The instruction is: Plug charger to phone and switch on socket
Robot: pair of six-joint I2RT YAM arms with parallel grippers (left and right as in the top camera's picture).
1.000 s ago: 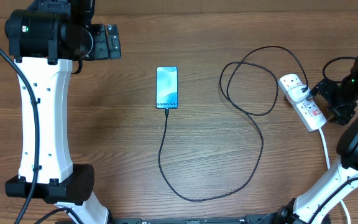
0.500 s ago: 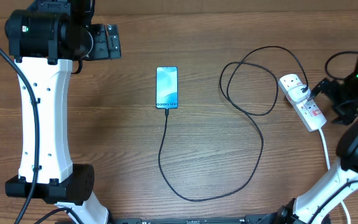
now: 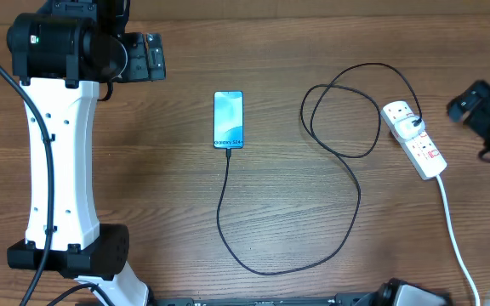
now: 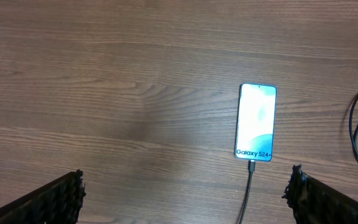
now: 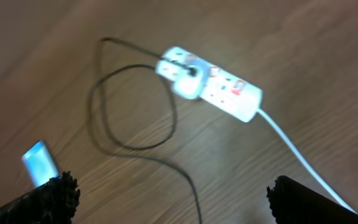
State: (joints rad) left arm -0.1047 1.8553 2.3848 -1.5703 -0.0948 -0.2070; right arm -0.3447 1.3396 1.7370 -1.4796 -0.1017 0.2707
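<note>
The slim black-edged smartphone with the bright blue screen (image 3: 229, 119) lies flat mid-table. The thin black charger cable (image 3: 227, 161) meets its near edge, apparently already seated, then loops right to the white power strip with red switches (image 3: 415, 138) (whether a switch is on, I cannot tell). The left gripper (image 3: 153, 57) hovers at the far left, jaws spread fully and empty. The right gripper (image 5: 169, 183) hangs right of the strip, equally wide, holding nothing.

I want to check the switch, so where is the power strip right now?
Overhead, the socket lies on the right of the table, just right of the charger cable's loop.
</note>
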